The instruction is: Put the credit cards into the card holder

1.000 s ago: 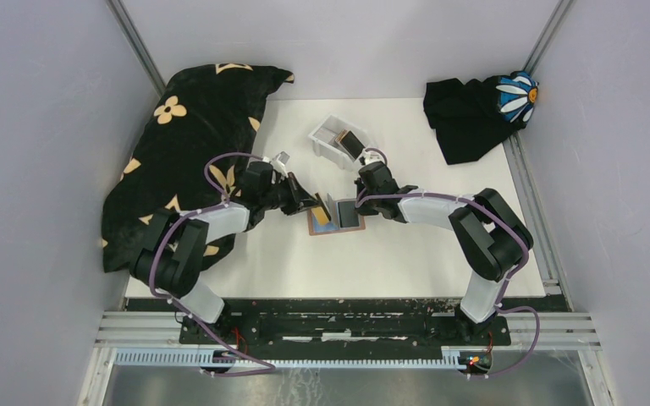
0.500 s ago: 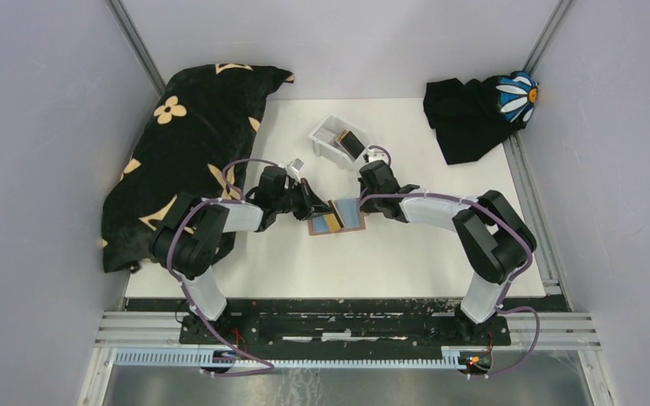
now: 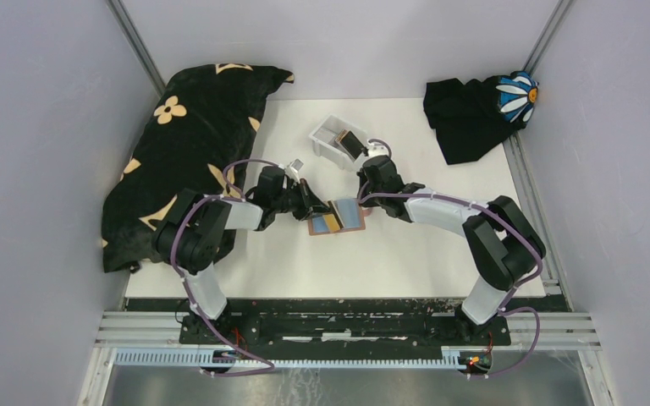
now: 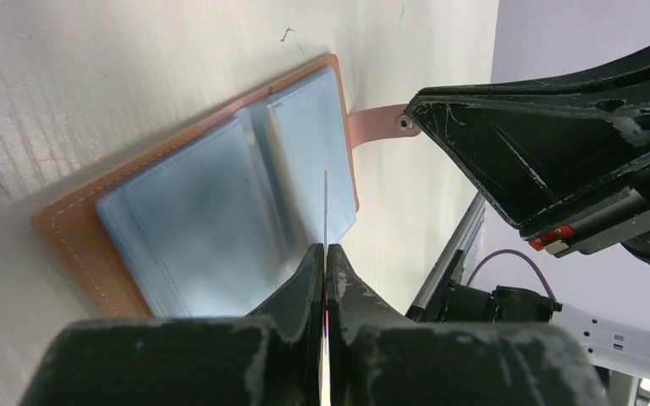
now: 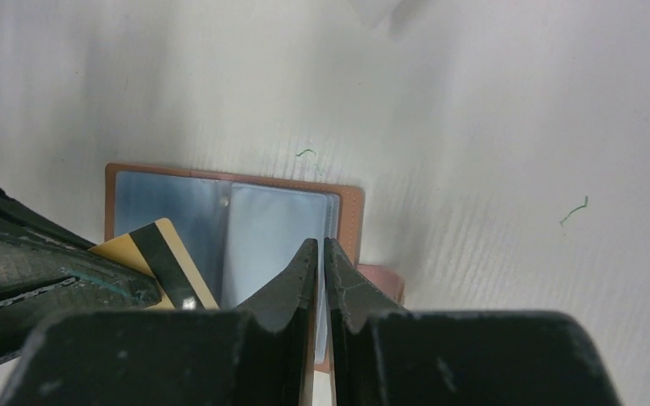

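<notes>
The tan card holder lies open on the white table, its clear blue-grey sleeves facing up and its snap tab sticking out. My left gripper is shut on a gold card with a black stripe. It holds the card edge-on over the sleeves. My right gripper is shut with only a slit between the tips. It sits at the holder's right edge by the tab and clamps nothing that I can see. A dark card lies in the white tray.
The white tray stands just behind the holder. A black flowered cloth covers the left side. A black cloth with a daisy lies at the back right. Grey walls close in on both sides.
My left gripper has moved right and brought the gold card down over the open holder. My right wrist has drawn back a little towards the tray.
</notes>
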Tool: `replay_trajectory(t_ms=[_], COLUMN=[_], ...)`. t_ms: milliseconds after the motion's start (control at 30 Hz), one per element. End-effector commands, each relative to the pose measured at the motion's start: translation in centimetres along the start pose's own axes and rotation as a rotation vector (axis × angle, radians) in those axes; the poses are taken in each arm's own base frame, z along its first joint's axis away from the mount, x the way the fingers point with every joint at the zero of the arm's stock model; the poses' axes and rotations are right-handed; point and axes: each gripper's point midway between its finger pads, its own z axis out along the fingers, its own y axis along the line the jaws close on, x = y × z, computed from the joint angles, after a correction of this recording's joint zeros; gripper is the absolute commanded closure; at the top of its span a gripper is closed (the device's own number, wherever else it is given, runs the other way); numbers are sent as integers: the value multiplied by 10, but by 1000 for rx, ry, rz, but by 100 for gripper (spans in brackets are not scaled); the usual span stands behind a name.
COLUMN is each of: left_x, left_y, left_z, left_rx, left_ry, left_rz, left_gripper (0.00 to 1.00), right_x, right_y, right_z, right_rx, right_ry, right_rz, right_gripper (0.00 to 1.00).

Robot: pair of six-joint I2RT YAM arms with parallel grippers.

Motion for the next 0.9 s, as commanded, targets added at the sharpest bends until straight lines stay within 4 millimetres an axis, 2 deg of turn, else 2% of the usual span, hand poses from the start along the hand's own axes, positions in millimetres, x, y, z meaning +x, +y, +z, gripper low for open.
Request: replay_trajectory(t_ms=[0, 267, 467, 867], left_x=[-6, -8, -7, -10], left_y=[-10, 10, 16, 10], left_z=[1, -5, -4, 0], left_rx=[94, 67, 64, 125], left_ry=[21, 12, 21, 17], left_rz=[55, 30, 18, -5], left_gripper=[97, 97, 97, 97], right_x=[-16, -10, -3, 6], right_y=[23, 29, 30, 24], right_z=[6, 14, 17, 23], right_rx=[-100, -133, -136, -117], right_ry=[-30, -7, 10, 31], right_rz=[-8, -2, -3, -7], right_gripper=[89, 89, 89, 90])
